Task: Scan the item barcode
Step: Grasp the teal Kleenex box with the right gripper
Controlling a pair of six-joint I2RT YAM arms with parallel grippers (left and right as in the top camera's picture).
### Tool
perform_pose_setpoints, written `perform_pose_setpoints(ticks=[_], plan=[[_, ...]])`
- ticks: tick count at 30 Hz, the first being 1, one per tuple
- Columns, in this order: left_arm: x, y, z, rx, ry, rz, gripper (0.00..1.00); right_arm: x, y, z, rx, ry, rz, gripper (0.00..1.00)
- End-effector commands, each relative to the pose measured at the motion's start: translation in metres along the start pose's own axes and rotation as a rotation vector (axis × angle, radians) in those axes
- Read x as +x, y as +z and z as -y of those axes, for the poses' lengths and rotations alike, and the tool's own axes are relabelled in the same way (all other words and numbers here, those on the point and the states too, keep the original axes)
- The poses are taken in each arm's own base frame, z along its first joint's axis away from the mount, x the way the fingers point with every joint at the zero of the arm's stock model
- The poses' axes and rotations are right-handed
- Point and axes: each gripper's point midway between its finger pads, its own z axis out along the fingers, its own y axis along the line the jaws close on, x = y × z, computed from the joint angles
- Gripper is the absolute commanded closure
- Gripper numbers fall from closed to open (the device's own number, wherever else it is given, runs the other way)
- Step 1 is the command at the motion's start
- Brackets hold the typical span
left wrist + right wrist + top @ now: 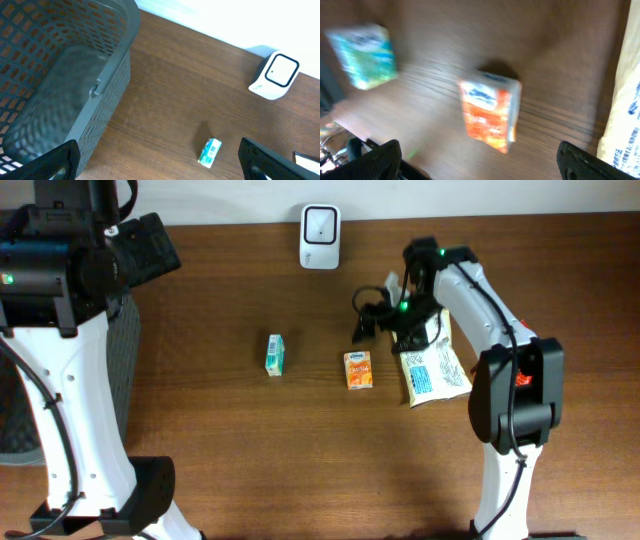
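Four items lie on the brown table: a small orange carton (358, 370), a green-and-white carton (276, 354) to its left, a white printed packet (433, 370) to its right, and a red packet farther right. A white barcode scanner (320, 223) stands at the table's back edge. My right gripper (368, 320) hovers just behind the orange carton. In the right wrist view it (485, 170) is open and holds nothing, with the orange carton (490, 115) lying flat below it. My left gripper (160, 167) is open and empty, high over the table's left side, with the green carton (210, 151) and the scanner (276, 74) in its view.
A grey mesh basket (60, 60) stands at the table's left edge, under my left arm, and shows in the overhead view as the basket (125, 370). The white packet (625, 115) sits right beside the orange carton, and the green carton (362, 55) lies farther off.
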Motion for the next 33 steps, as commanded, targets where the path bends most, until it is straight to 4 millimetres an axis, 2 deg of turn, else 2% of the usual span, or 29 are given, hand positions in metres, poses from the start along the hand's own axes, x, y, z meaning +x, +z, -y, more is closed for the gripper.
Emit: perform_pose_setpoints(ticks=[1,4,6,10,14,16,19,22,25,27,30,33], plan=[[0.0,0.0,-0.001,-0.007,0.013,0.001,0.01,-0.01,-0.024,-0.058,-0.034,-0.14,0.09,0.01],[0.0,0.0,-0.001,-0.007,0.013,0.001,0.01,-0.011,0.007,-0.101,-0.052,-0.253,0.106,0.0],[0.0,0.0,-0.001,-0.007,0.013,0.001,0.01,-0.011,0.036,-0.122,-0.021,-0.262,0.118,0.04],[0.0,0.0,-0.001,-0.007,0.013,0.001,0.01,-0.009,0.084,-0.137,0.122,-0.243,0.167,0.17],[0.0,0.0,-0.001,-0.007,0.013,0.001,0.01,0.001,0.122,-0.167,0.093,-0.339,0.166,0.2],[0.0,0.0,-0.001,-0.007,0.013,0.001,0.01,0.009,0.138,-0.187,0.073,-0.404,0.172,0.27],[0.0,0.0,-0.001,-0.007,0.013,0.001,0.01,0.024,0.154,-0.207,0.055,-0.462,0.166,0.28],[0.0,0.0,-0.001,-0.007,0.013,0.001,0.01,0.031,0.16,-0.21,0.075,-0.485,0.162,0.28],[0.0,0.0,-0.001,-0.007,0.013,0.001,0.01,0.024,0.154,-0.204,0.077,-0.466,0.171,0.28],[0.0,0.0,-0.001,-0.007,0.013,0.001,0.01,0.004,0.145,-0.186,0.101,-0.412,0.202,0.32],[0.0,0.0,-0.001,-0.007,0.013,0.001,0.01,-0.011,0.142,-0.169,0.174,-0.345,0.254,0.33],[0.0,0.0,-0.001,-0.007,0.013,0.001,0.01,-0.014,0.154,-0.157,0.202,-0.283,0.252,0.39]])
